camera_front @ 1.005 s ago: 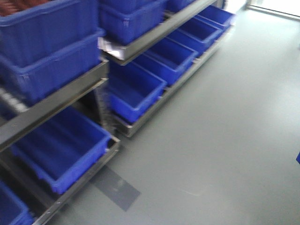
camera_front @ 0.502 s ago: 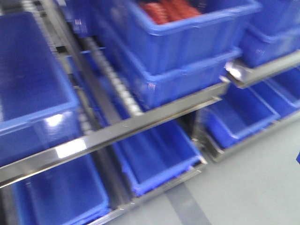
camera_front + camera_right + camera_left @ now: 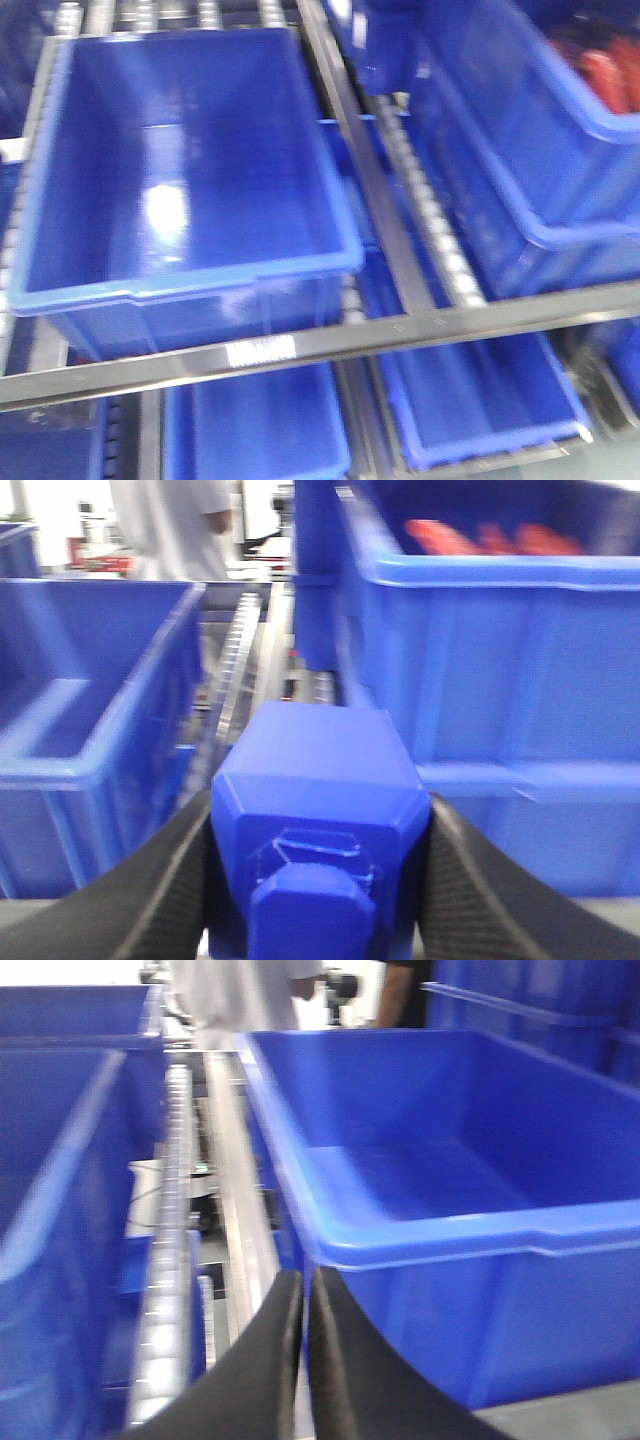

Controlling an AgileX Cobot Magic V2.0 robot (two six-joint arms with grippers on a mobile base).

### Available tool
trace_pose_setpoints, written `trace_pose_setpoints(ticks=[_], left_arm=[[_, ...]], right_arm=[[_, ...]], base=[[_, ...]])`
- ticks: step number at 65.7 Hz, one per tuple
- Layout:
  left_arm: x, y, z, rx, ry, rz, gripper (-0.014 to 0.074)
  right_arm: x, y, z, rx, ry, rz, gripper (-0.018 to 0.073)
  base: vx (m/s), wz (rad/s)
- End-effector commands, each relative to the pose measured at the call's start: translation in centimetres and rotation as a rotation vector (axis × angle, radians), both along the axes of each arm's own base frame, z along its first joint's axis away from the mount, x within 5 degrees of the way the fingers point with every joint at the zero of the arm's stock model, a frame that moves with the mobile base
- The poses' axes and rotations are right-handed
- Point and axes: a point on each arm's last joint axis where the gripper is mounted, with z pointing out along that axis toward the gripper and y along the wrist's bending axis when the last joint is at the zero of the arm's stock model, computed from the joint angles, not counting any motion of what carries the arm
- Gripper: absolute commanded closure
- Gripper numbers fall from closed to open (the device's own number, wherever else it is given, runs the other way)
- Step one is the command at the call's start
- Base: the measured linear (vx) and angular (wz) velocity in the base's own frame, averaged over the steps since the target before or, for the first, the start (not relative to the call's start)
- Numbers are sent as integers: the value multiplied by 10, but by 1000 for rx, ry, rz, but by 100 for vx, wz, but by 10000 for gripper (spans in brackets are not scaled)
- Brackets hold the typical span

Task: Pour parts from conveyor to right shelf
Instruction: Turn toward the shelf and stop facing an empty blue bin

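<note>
The blurred exterior front-facing view looks down on the right shelf (image 3: 430, 322). A steel crossbar runs across the lower part of the frame, and white roller tracks (image 3: 425, 215) run back between the bins. A large deep-blue bin (image 3: 180, 100) sits at centre-left, its glossy floor catching light. To the right, a taller bin (image 3: 520, 150) holds red pieces (image 3: 610, 70), and lower bins (image 3: 480, 410) show beneath the crossbar. In the left wrist-mounted view, the left gripper (image 3: 303, 1350) has its dark fingers drawn almost together with nothing between them. It points at the shelf edge just beside the near corner of a wide bin (image 3: 450, 1240). A person in white (image 3: 240, 990) stands far behind. In the right wrist-mounted view, the right gripper (image 3: 318, 880) clamps the blue block (image 3: 310, 770) between its two fingers. The round stud (image 3: 310, 910) faces the camera. The block is held in the air in front of the shelf, between a blue bin on the left and stacked bins on the right.
</note>
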Motion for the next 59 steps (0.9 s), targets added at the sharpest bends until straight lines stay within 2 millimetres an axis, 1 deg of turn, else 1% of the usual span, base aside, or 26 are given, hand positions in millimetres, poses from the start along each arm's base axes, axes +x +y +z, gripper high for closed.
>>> trace_pose_setpoints(ticks=[1,15,59], left_arm=[[-2,0,14,-15,-104,-8,603],[-2,0,14,-15,-104,-8,603],[-2,0,14,-15,-104,-8,603]], right_arm=[[-2,-1,16,4,-102,-12,568],[-2,-1,16,4,-102,-12,568],[-2,-1,16,4,-102,-12,568]], base=[[15,40],[17,26],[19,11]])
